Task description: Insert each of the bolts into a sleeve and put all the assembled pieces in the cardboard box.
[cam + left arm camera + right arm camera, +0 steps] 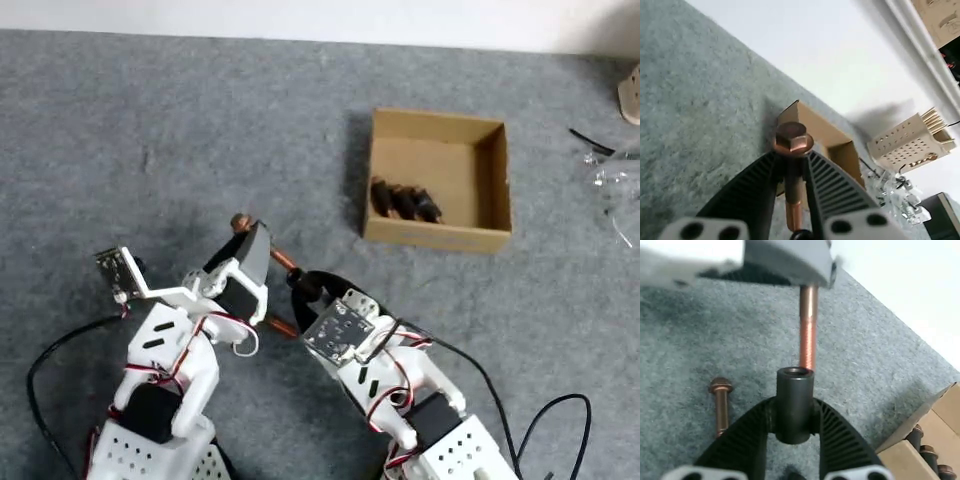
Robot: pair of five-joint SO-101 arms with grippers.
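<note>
My left gripper point(792, 157) is shut on a copper bolt point(793, 186), hex head point(240, 222) pointing away from the arm. My right gripper point(795, 409) is shut on a black sleeve point(794, 405), held upright in its jaws. The bolt's threaded tip point(806, 360) sits right at the sleeve's open mouth, not yet lined up with it. In the high view both grippers meet mid-table, the sleeve point(301, 284) at the bolt's lower end. A loose bolt point(720, 407) lies on the carpet beside the right gripper. The cardboard box point(490, 175) holds three assembled pieces point(405, 202).
Grey carpet covers the table. Clear plastic items and wires point(610, 170) lie at the far right edge. A white perforated holder point(905, 145) stands beyond the box. Black cables point(545, 410) trail around the arm bases.
</note>
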